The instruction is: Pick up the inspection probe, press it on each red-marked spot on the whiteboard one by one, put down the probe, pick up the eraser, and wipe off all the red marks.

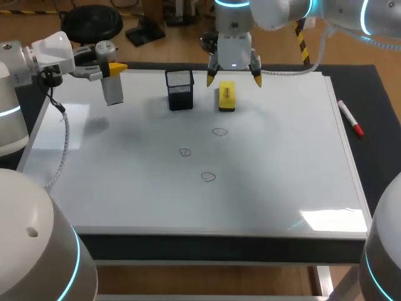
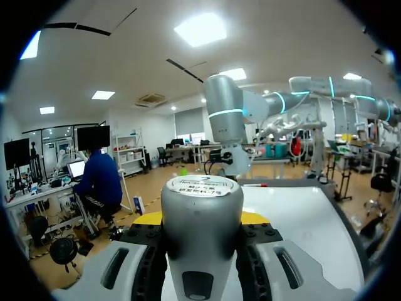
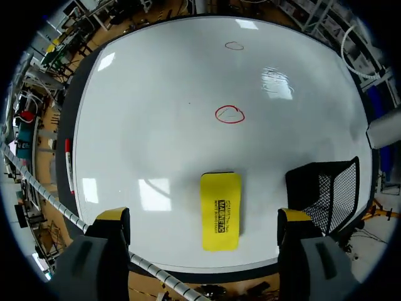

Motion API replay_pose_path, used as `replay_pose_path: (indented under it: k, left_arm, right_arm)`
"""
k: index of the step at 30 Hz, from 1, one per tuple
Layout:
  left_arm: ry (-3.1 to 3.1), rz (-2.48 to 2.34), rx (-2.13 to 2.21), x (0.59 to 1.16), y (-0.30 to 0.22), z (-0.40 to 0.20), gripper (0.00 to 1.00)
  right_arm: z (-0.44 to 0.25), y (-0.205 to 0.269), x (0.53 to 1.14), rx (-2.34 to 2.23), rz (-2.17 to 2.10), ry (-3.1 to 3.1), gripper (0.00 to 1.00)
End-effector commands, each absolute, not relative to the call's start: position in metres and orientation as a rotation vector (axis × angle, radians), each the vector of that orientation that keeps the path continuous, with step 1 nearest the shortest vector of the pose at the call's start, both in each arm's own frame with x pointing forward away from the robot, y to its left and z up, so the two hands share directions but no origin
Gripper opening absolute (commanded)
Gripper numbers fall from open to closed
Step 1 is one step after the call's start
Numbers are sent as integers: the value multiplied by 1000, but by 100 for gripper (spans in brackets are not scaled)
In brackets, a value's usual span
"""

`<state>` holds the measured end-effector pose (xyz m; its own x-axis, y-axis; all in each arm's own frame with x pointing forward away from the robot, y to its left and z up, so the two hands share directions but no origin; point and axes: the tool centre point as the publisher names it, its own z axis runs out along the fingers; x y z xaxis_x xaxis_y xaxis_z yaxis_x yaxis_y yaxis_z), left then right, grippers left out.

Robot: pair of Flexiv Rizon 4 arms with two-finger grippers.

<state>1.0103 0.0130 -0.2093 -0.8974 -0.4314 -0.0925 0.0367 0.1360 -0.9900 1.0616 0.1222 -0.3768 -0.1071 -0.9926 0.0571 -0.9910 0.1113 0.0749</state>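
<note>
Grey probe [image 1: 113, 88] clamped in left gripper [image 2: 202, 219]; right gripper [image 1: 234, 79] spread wide above eraser [image 1: 227, 96].

Bare whiteboard [image 1: 125, 188] all round my red marks [image 1: 208, 177]; mesh pen holder [image 1: 180, 89] close beside eraser [image 1: 227, 96] under my right gripper [image 1: 233, 78].

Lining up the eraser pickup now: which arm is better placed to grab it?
Right. The right gripper hangs open over the eraser, a finger either side. The left gripper is shut on the probe, near the whiteboard's left edge.
</note>
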Motion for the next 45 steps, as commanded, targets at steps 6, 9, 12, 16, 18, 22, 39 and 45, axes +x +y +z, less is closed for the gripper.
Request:
replay_pose_path:
  k: [6, 9, 12, 16, 18, 22, 39, 45]
  left_arm:
    - [2062, -1816, -379, 1010, 13, -209, 0]
    - [2062, -1816, -379, 1010, 13, -209, 0]
    - [2062, -1816, -379, 1010, 13, -209, 0]
    - [2062, -1816, -379, 1010, 13, -209, 0]
    - [2062, -1816, -379, 1010, 13, -209, 0]
    - [2062, -1816, -379, 1010, 13, -209, 0]
    - [2062, -1816, -379, 1010, 13, -209, 0]
    - [2062, -1816, -379, 1010, 13, -209, 0]
  right_arm:
    - [-397, 122, 1062, 2077, -91, -2283, 100]
    - [-400, 123, 1063, 2100, -82, -2282, 100]
    - [-402, 124, 1065, 2115, -54, -2290, 100]
    - [-406, 126, 1069, 2132, -44, -2294, 100]
    - [-407, 128, 1071, 2134, -46, -2295, 100]
    - [-409, 130, 1073, 2131, -41, -2295, 100]
    - [-419, 131, 1081, 2102, -55, -2296, 100]
    - [-422, 130, 1081, 2094, -65, -2286, 47]
